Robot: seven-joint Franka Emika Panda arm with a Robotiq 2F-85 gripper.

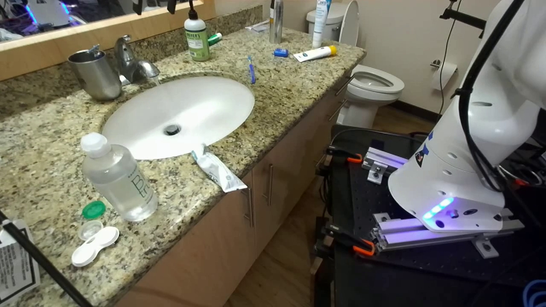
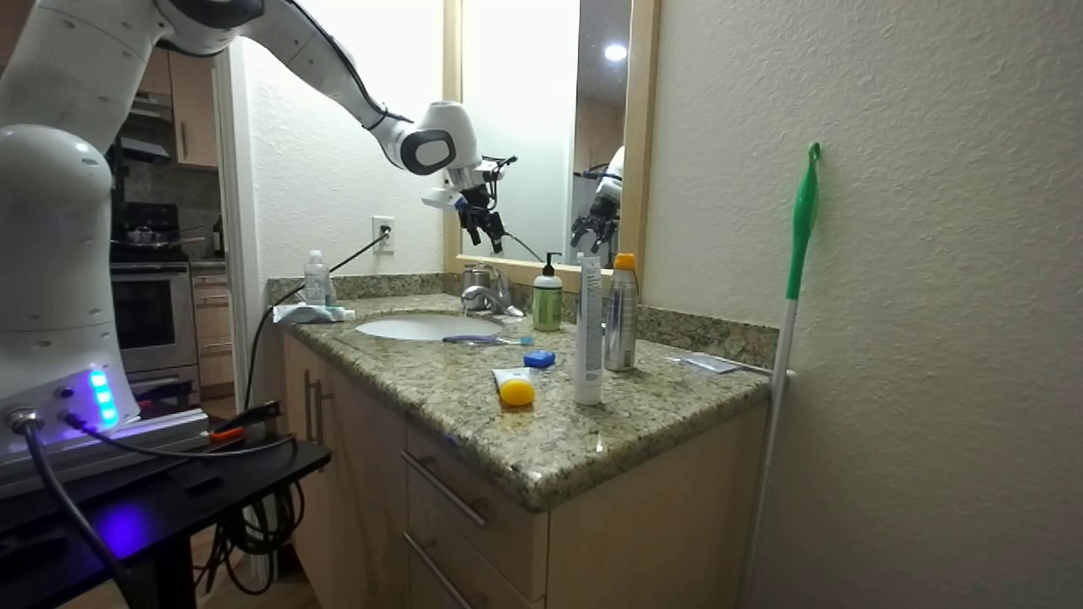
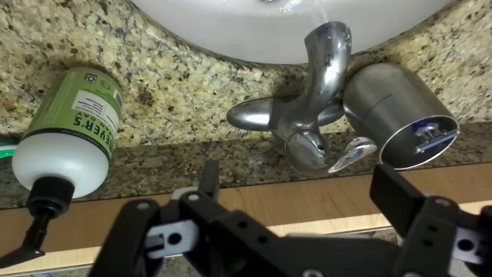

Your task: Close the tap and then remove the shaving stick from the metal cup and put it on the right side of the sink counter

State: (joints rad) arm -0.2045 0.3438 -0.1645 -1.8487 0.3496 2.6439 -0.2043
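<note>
In the wrist view, the shaving stick [image 3: 432,140] is inside the metal cup [image 3: 384,100], one end visible at the mouth. The cup is positioned at 3 o'clock from the tap [image 3: 303,119], just beside it; contact cannot be determined. Water runs from the tap into the basin [image 3: 230,34], located at 12 o'clock. The gripper [image 3: 298,177] is at 6 o'clock, jaws spread wide apart. A green pump bottle [image 3: 71,132] is at 9 o'clock. On the sink counter [image 1: 290,94], in an exterior view, relative to the basin centre: toothbrush [image 1: 252,72] at 2 o'clock; white tube [image 1: 217,168] at 5 o'clock; clear bottle [image 1: 121,179] between 7 and 8 o'clock.
</note>
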